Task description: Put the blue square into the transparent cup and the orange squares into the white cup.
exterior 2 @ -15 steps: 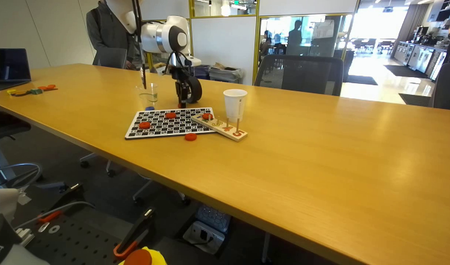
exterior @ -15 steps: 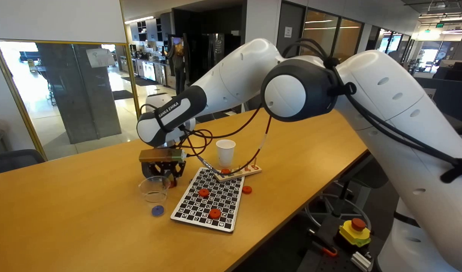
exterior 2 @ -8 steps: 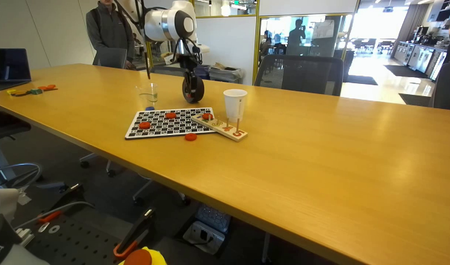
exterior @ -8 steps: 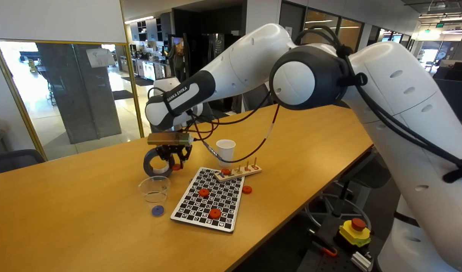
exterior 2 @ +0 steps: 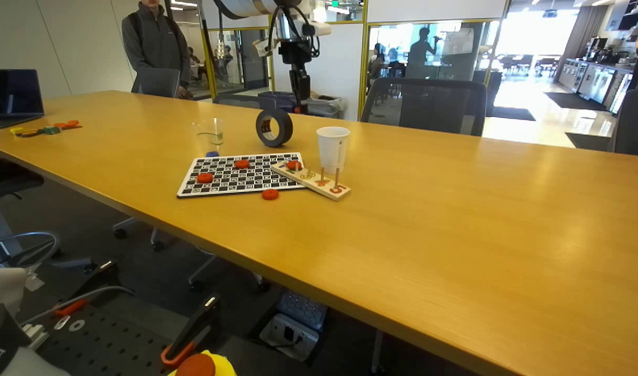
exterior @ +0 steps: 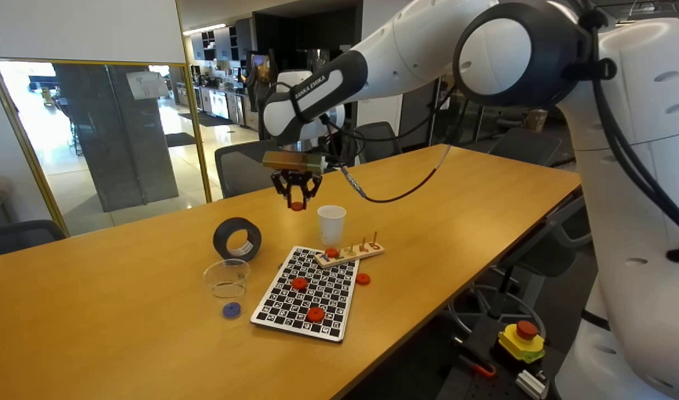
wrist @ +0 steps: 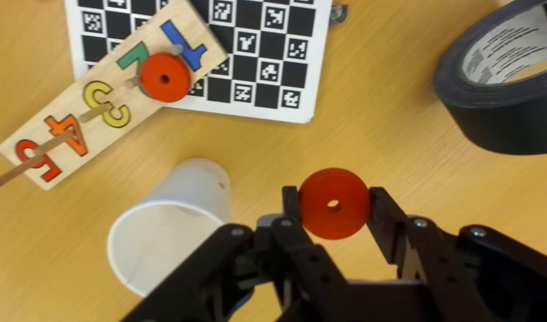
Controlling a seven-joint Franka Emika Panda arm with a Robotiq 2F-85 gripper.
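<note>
My gripper [wrist: 334, 202] is shut on a round, holed orange square [wrist: 336, 226], held flat between the fingertips. In an exterior view, gripper [exterior: 296, 203] and piece hang above the table, behind and left of the white cup [exterior: 331, 228]. The white cup [wrist: 195, 188] stands upright left of the fingers in the wrist view. Other orange squares lie on the checkered board [exterior: 299, 284] [exterior: 315, 314], on the peg board [exterior: 331, 253] and on the table [exterior: 387, 281]. The transparent cup [exterior: 226, 280] stands left of the board. The blue square [exterior: 231, 310] lies in front of it.
A black tape roll [exterior: 223, 239] stands on edge behind the transparent cup. A wooden number peg board [exterior: 362, 253] with upright pegs overlaps the checkered board [exterior: 278, 311], close to the white cup. A laptop [exterior 2: 13, 96] and coloured tools [exterior 2: 47, 129] sit farther along the table.
My gripper has risen from the table beside the tape roll with the orange square and moved toward the white cup's side. The tape roll is now uncovered. The other pieces have not moved.
</note>
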